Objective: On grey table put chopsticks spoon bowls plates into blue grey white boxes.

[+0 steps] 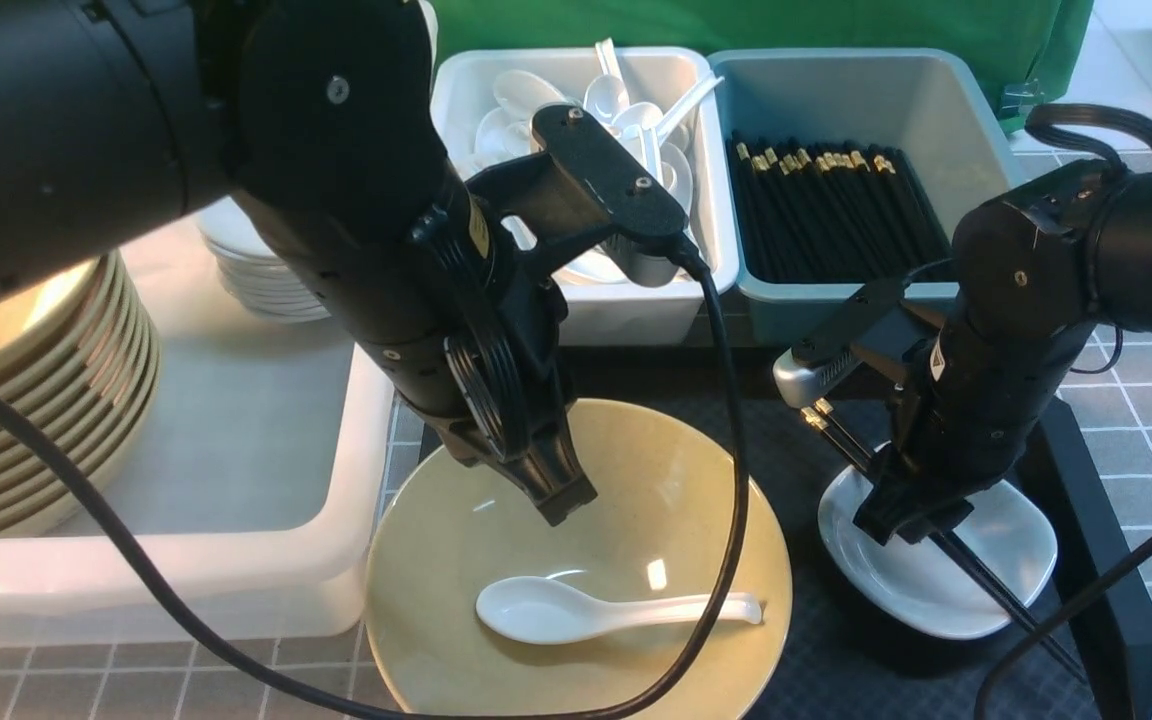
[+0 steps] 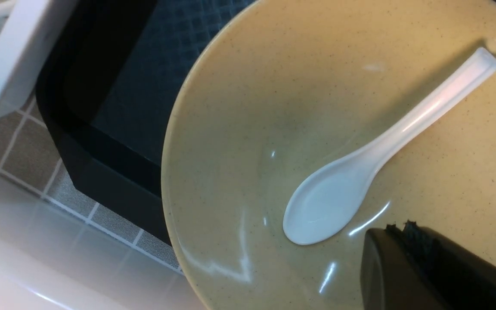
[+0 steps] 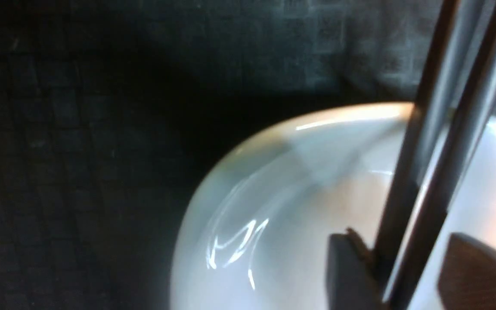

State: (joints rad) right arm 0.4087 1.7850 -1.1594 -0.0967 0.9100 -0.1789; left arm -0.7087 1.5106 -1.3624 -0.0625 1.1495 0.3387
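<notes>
A white spoon [image 1: 616, 610] lies in a wide beige bowl [image 1: 456, 540] at the front centre. My left gripper [image 1: 564, 502] hangs well above the bowl, shut and empty. In the left wrist view it [image 2: 398, 227] is high above the spoon [image 2: 360, 172] in the bowl [image 2: 252, 107]. My right gripper [image 1: 911, 522] is low over a white plate [image 1: 1016, 540], open, with a pair of black chopsticks [image 1: 996, 590] between its fingers. In the right wrist view the gripper [image 3: 403, 241] straddles the chopsticks [image 3: 437, 150]; one finger touches them, the other stands apart. The plate [image 3: 295, 215] lies beneath.
A white box [image 1: 586, 310] of spoons and a blue box [image 1: 836, 300] of black chopsticks stand at the back. A large white box [image 1: 236, 450] at the left holds stacked beige plates [image 1: 36, 400] and white dishes [image 1: 256, 270]. A black tray [image 1: 1086, 480] lies under the bowl and plate.
</notes>
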